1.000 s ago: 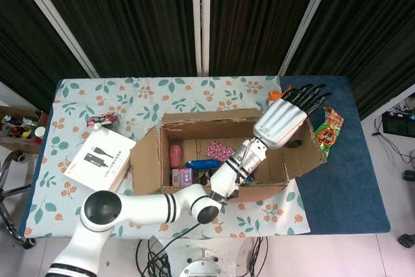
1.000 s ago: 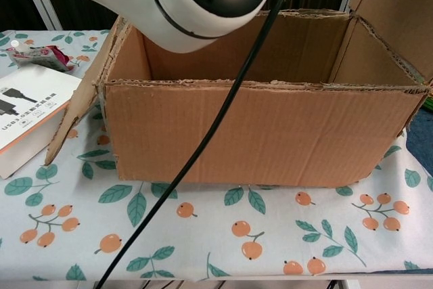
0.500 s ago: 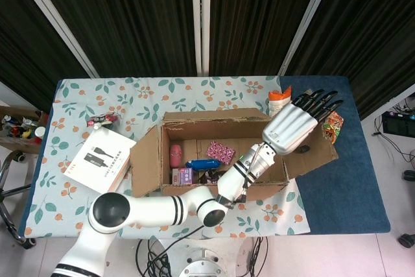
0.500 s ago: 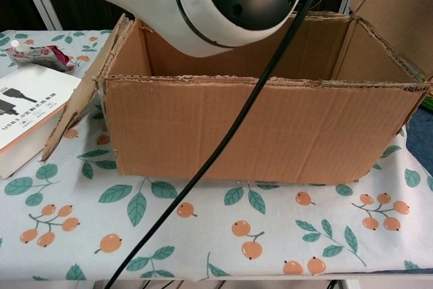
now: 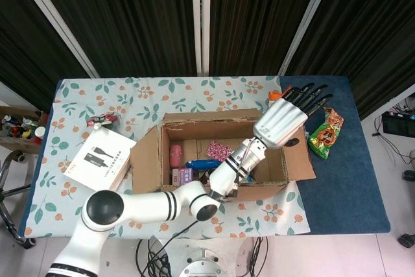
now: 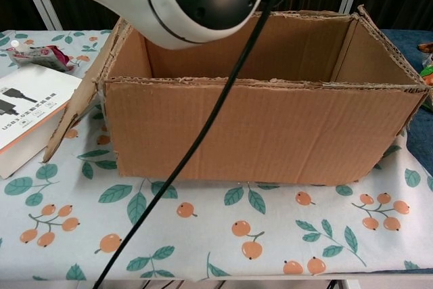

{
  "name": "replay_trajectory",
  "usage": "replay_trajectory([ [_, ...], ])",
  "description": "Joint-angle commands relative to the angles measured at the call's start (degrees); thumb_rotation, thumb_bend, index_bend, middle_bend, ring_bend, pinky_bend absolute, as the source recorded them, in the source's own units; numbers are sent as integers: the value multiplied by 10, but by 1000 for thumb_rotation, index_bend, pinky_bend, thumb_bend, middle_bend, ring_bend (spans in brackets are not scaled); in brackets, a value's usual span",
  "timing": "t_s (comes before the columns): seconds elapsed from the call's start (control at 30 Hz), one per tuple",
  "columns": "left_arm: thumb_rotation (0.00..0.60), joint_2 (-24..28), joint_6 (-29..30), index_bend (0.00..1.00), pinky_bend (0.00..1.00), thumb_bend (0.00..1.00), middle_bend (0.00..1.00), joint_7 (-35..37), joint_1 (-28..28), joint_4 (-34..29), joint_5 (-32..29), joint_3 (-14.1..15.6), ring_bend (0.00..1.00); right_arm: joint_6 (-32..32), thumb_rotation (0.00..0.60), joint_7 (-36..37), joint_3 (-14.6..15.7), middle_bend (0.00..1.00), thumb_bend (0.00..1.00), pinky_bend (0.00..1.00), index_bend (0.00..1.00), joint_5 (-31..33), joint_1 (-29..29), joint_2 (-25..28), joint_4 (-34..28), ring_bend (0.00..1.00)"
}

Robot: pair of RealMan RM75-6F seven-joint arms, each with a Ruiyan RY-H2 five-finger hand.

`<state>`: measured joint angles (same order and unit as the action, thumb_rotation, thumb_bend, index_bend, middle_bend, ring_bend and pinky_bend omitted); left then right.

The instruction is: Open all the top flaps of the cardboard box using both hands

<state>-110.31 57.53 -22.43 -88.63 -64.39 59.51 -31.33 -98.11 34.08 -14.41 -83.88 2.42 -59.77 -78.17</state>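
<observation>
Just one cardboard box point(image 5: 224, 154), unfolded.

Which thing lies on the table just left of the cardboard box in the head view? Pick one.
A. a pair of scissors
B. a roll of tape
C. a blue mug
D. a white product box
D: the white product box lies flat on the floral cloth beside the left flap of the cardboard box, and none of the other options is in sight.
</observation>
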Motion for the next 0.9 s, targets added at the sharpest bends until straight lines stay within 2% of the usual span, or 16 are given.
replay_trajectory([
  [0.03,600,30,15,7,188,0,0,-14,30,-23,11,21,36,2,600,-7,1,0,179,0,0,-4,3,0,-5,0],
  [0.17,600,90,40,7,188,0,0,-28,88,-87,9,40,36,0,600,-24,4,0,179,0,0,-16,6,6,-17,0],
  [0.27,600,166,61,7,189,0,0,-44,154,-175,13,73,38,-5,600,-47,12,0,179,0,0,-32,6,10,-27,0],
  [0.4,600,298,106,7,189,0,0,-60,263,-317,38,140,39,-10,600,-83,29,0,179,0,0,-52,0,14,-35,0],
  [0.53,600,441,175,10,189,0,8,-38,390,-418,108,233,40,-6,600,-133,53,0,179,0,0,-64,-13,15,-38,0],
  [0.6,600,493,212,12,189,0,13,-8,452,-434,144,278,39,-4,600,-164,64,0,179,0,0,-63,-21,11,-37,0],
  [0.67,600,520,242,13,189,0,17,32,501,-426,177,314,39,-1,600,-189,73,0,179,0,0,-60,-29,7,-37,0],
  [0.8,600,538,307,16,189,0,24,91,599,-368,234,377,39,0,600,-228,92,0,179,0,0,-45,-53,-3,-38,0],
  [0.9,600,535,340,16,189,0,24,109,656,-339,253,407,39,-1,600,-237,106,0,179,0,0,-35,-73,-8,-36,0],
])
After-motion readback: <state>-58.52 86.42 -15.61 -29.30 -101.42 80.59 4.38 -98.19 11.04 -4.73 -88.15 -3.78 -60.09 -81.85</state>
